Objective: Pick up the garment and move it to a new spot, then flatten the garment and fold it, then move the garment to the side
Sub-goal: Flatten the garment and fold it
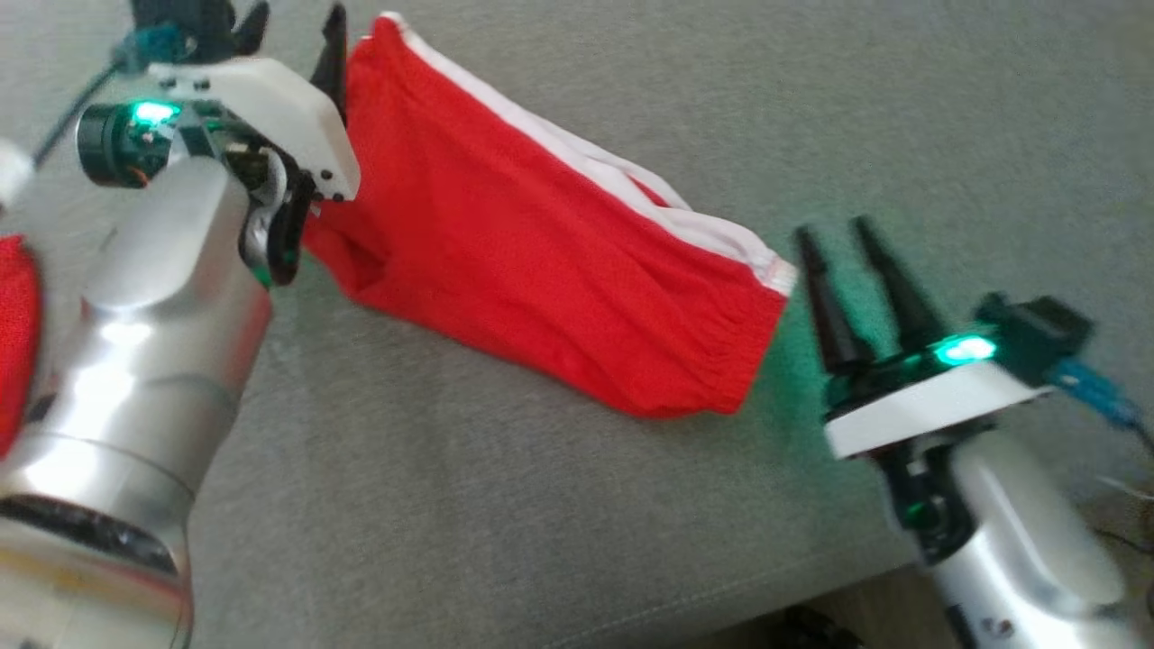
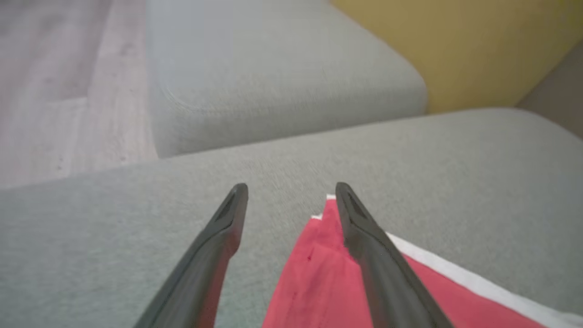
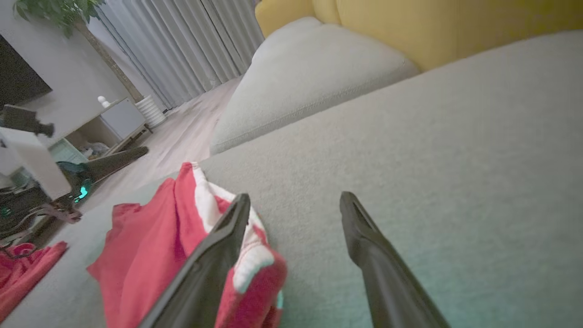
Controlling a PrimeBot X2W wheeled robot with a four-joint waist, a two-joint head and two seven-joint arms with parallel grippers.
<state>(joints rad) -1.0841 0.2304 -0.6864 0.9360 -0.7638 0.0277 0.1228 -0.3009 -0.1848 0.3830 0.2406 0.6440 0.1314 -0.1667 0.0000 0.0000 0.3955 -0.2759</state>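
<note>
The red garment (image 1: 541, 261) lies stretched across the grey sofa cushion (image 1: 451, 505), with a white stripe along its far edge and its gathered waistband end pointing toward the robot's right. The left gripper (image 2: 291, 187) is at the garment's far left corner with its fingers spread apart and nothing between them; one finger crosses over the red corner. The right gripper (image 1: 831, 230) sits just beside the waistband end, also spread wide and empty. Another red cloth (image 1: 13, 333) shows at the left edge, and a second grey cushion (image 2: 273, 77), a yellow backrest (image 2: 478, 45) and a wooden floor (image 2: 59, 91) lie beyond.
</note>
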